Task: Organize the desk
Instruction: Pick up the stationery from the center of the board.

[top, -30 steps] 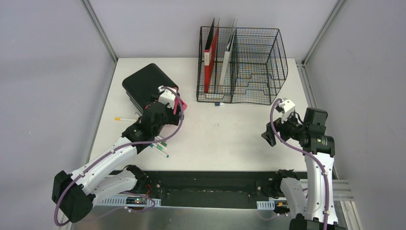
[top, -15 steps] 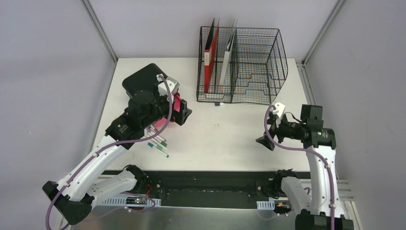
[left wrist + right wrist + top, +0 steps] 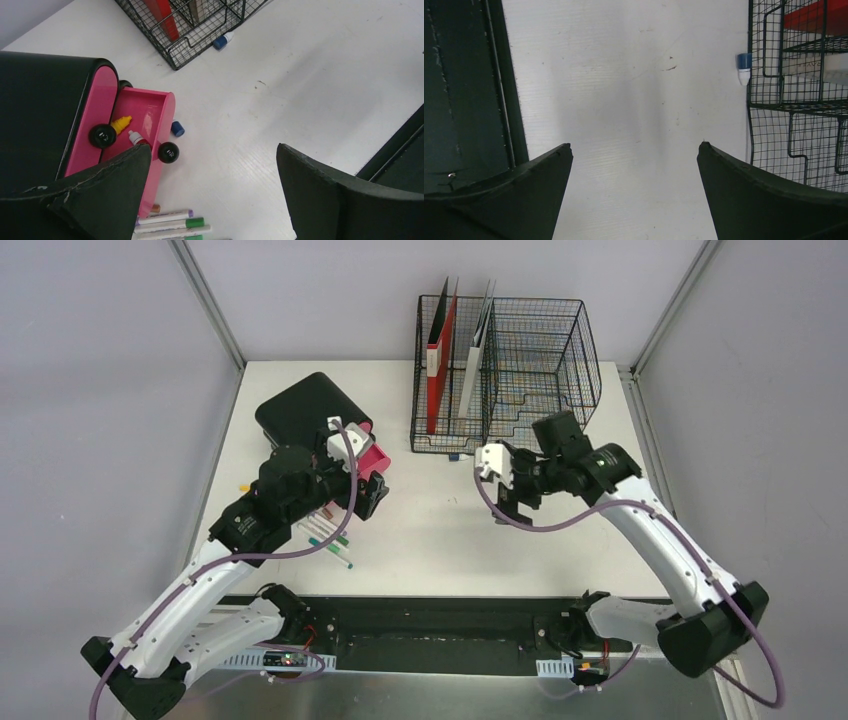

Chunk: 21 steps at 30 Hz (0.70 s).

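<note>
The white desk (image 3: 440,530) holds a black box (image 3: 300,410) whose pink drawer (image 3: 372,458) is pulled out. In the left wrist view the pink drawer (image 3: 145,117) contains a yellow piece (image 3: 120,122) and a small bottle (image 3: 134,136), and a blue cap (image 3: 177,129) lies beside it. Several markers (image 3: 330,538) lie in front of the box. My left gripper (image 3: 372,496) (image 3: 212,147) hovers open just in front of the drawer, holding nothing. My right gripper (image 3: 510,506) (image 3: 634,145) hangs open over bare desk in front of the rack.
A black wire rack (image 3: 505,375) with red and white folders stands at the back. A small blue-capped bottle (image 3: 453,455) (image 3: 743,67) lies at its front edge. A yellow pen (image 3: 243,487) lies left of the box. A black strip (image 3: 464,90) runs along the near edge.
My right arm swung from the right side of the desk to the middle, in front of the rack. My left gripper opened wide and drew back from the pink drawer.
</note>
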Tool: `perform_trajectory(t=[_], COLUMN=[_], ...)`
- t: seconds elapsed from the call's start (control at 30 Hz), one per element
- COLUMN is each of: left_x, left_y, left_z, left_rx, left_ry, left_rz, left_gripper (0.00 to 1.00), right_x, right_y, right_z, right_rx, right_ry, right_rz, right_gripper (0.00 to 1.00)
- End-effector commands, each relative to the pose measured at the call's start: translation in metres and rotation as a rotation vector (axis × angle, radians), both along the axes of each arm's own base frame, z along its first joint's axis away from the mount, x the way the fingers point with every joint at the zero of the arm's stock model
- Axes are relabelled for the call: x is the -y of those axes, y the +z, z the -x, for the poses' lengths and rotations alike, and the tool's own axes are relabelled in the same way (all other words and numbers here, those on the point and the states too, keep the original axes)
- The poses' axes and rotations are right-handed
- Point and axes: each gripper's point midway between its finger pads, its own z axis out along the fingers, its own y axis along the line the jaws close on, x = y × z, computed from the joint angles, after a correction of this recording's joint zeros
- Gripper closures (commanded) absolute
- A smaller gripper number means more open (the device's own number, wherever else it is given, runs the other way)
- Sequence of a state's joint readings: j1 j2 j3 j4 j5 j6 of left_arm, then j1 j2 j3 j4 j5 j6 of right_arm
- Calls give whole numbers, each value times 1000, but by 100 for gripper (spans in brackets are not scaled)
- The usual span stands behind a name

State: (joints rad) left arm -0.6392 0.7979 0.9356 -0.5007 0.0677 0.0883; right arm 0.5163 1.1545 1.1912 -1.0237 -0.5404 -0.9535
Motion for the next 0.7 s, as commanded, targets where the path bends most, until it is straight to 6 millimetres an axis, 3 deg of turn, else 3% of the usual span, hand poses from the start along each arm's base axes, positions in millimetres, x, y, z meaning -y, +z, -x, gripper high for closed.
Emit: perform_trajectory(t=[0.0, 0.23, 0.47, 0.67], left_x=[-11, -18, -23, -29], left_y=[-1, -6, -7, -6], left_z=[-7, -8, -7, -9], left_rx=[62, 69, 69, 73], left_ry=[33, 51, 67, 87], left_rz=[-32, -50, -43, -41], left_gripper=[1, 1, 1, 1], right_x=[-10, -44, -79, -90], right_y=[7, -13, -43, -80], right_z=[-27, -46, -91, -123], right_rx=[94, 70, 79, 200], right_ry=[1, -4, -72, 142], right_rz=[104, 167, 230, 345], right_gripper=[1, 1, 1, 1])
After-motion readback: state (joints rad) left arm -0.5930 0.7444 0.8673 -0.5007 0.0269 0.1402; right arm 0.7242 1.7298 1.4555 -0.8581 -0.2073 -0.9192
